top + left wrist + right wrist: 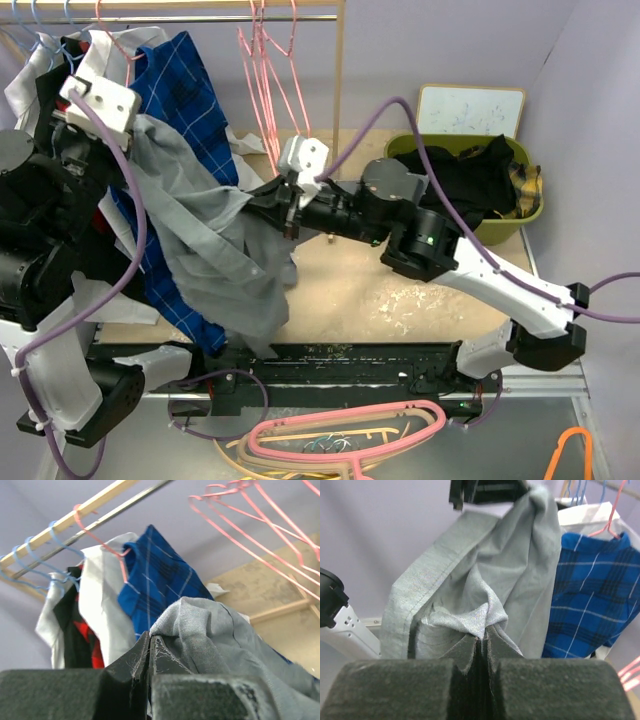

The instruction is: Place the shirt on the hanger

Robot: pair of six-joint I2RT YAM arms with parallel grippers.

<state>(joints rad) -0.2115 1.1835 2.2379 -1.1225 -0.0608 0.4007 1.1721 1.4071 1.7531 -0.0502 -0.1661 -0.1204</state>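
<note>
Tan tabletop (400, 295) under purple walls, with the arm bases at its near edge. Nearest, below that edge, we see chunky pink and cream hangers (350, 428), and an orange hanger (572, 448) to the right.

Mid-scene, left of centre, the grey shirt (215, 245) hangs from the two arms, draped in loose folds. The right gripper (483, 634) has its pads pressed together on a fold of the grey cloth. The left gripper (149, 642), farther back and to the left, pinches another bunch of the same shirt, jaws narrow with cloth between them.

Just behind the grey shirt, a blue checked shirt (185, 85) hangs on the far rail (200, 18). Thin pink hangers (272, 95) hang from that rail to the right of the blue shirt, beyond the right gripper; we see none of them touching the grey shirt.

Far right, a green basket (533, 205) holds a black garment (480, 175), with a whiteboard (470, 110) behind it.
</note>
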